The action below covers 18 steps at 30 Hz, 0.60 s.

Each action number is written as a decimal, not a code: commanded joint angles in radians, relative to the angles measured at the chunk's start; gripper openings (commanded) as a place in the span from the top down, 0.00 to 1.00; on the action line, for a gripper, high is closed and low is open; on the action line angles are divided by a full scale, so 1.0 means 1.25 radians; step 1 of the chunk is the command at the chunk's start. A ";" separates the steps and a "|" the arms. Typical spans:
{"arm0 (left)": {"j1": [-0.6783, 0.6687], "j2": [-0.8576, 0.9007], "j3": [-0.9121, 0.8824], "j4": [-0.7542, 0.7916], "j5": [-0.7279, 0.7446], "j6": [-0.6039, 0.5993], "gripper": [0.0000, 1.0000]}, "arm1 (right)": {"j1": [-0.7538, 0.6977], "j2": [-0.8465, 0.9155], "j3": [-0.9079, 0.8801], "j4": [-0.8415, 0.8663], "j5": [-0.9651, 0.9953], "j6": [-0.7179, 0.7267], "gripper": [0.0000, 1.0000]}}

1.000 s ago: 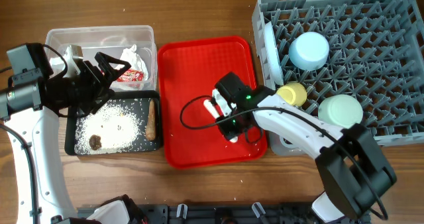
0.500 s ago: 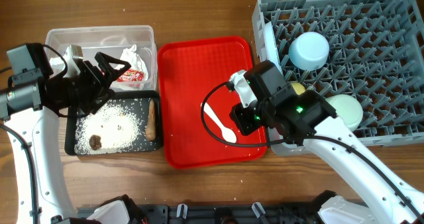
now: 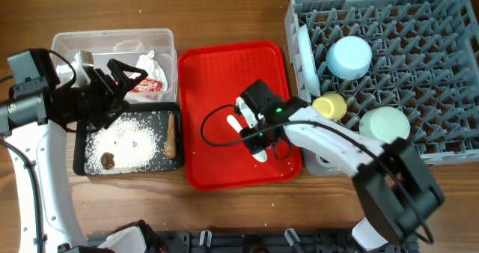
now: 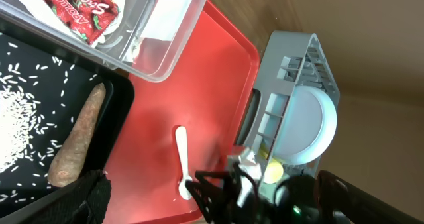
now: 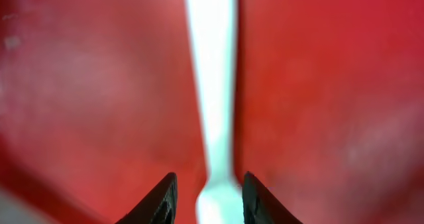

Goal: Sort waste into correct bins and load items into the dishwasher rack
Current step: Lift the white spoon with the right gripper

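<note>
Right wrist: my right jaws, parted, straddle the white spoon (image 5: 215, 85) on the red tray (image 5: 99, 85); left jaws gape; next, close and lift.

the overhead camera looks straight down from high above the wooden table (image 3: 224, 10), taking in the clear tub (image 3: 112, 34), black tray (image 3: 153, 109), red serving tray (image 3: 217, 81) and grey dishwasher rack (image 3: 441, 73) together. the left wrist camera hangs low over the black tray and faces obliquely across the red tray toward the rack, sharing the white spoon (image 4: 181, 151) with both other views. the right wrist camera points down, very close to the red tray, so the spoon blurs above the right gripper (image 5: 205, 201) at the frame's bottom edge.
</note>
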 commanded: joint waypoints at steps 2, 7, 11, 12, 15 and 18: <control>0.005 -0.011 0.008 0.002 0.001 0.010 0.00 | 0.002 0.044 -0.009 0.034 0.040 0.035 0.66; 0.005 -0.011 0.008 0.002 0.001 0.010 0.00 | 0.003 0.050 -0.015 0.038 0.040 0.036 0.75; 0.005 -0.011 0.008 0.002 0.001 0.010 0.00 | 0.003 0.050 -0.048 0.061 0.040 0.037 0.75; 0.005 -0.011 0.008 0.002 0.001 0.010 0.00 | 0.003 0.050 -0.054 0.064 0.040 0.037 0.76; 0.005 -0.011 0.008 0.002 0.001 0.010 0.00 | 0.003 0.046 -0.050 0.065 0.028 0.037 0.85; 0.005 -0.011 0.008 0.002 0.001 0.010 0.00 | 0.003 0.031 -0.035 0.049 0.015 0.036 0.91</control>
